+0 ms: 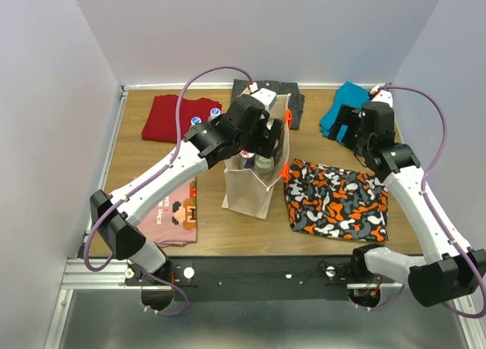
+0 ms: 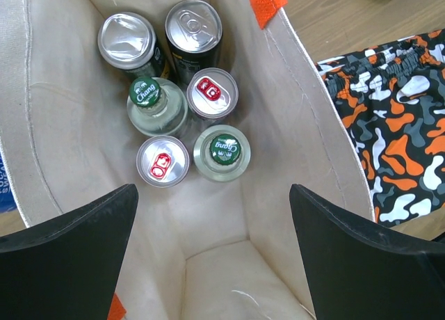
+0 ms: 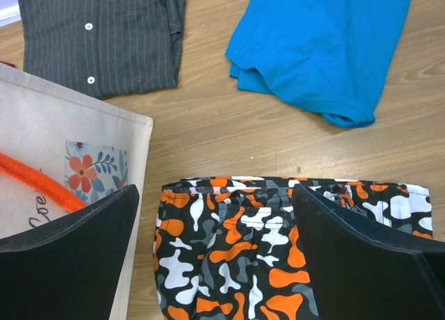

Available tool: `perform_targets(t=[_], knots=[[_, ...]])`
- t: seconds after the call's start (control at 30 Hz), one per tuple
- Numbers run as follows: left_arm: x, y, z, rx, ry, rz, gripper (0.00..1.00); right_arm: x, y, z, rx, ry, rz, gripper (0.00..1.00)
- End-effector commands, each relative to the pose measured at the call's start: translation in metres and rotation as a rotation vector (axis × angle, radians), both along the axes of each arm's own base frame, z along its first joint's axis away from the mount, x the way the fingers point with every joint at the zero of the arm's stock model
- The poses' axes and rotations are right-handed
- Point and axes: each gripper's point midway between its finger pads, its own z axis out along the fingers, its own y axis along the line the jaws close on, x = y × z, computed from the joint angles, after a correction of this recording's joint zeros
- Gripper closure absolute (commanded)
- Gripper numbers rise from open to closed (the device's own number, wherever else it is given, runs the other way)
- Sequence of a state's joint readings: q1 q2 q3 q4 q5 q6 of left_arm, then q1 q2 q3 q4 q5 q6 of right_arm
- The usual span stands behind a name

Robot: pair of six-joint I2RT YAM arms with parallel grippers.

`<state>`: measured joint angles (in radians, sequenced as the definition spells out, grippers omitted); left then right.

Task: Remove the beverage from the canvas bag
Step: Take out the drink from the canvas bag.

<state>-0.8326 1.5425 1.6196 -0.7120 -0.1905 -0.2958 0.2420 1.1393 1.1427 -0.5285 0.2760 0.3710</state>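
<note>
- The left pincer (image 2: 212, 195) is spread wide and holds nothing. It hangs right over the open top of the tall beige canvas bag (image 2: 62, 125).
- Down in the bag stand six drinks, close together. There are two clear glass bottles with green caps (image 2: 224, 152), two silver cans with red tabs (image 2: 162, 161), one black can (image 2: 193, 28) and one more silver-topped can (image 2: 126, 40).
- The right pincer (image 3: 215, 191) is spread wide too, with nothing in it. It hangs off to the right of the bag, near the orange, black and white patchy cloth (image 3: 229, 250).
- The bag stands upright in the middle of the brown wooden worktop (image 3: 208, 125).
- Farther back lie a bright blue cloth (image 3: 327, 42) and a dark grey striped shirt (image 3: 104, 35).
</note>
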Motion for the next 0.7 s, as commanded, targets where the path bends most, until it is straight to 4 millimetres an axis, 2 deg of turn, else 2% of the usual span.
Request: perform_targets(t=[0.0, 0.17, 0.27, 0.43, 0.67], knots=[[-0.008, -0.001, 0.014, -0.05, -0.032, -0.031, 0.01, -0.002, -0.001, -0.006, -0.003, 0.009, 0.046, 0.0], [-0.008, -0.004, 0.007, -0.047, -0.035, -0.058, 0.01, -0.007, -0.018, -0.015, -0.057, 0.055, -0.016, 0.0], [-0.008, -0.005, -0.004, -0.024, -0.023, -0.066, 0.01, -0.011, -0.022, -0.02, -0.073, 0.076, -0.026, 0.0], [-0.006, -0.006, -0.025, 0.016, -0.004, -0.074, 0.01, -0.01, -0.02, -0.016, -0.061, 0.045, -0.016, 0.0], [-0.022, -0.012, -0.046, 0.017, 0.019, -0.085, 0.01, -0.011, -0.022, -0.019, -0.08, 0.042, -0.008, 0.0]])
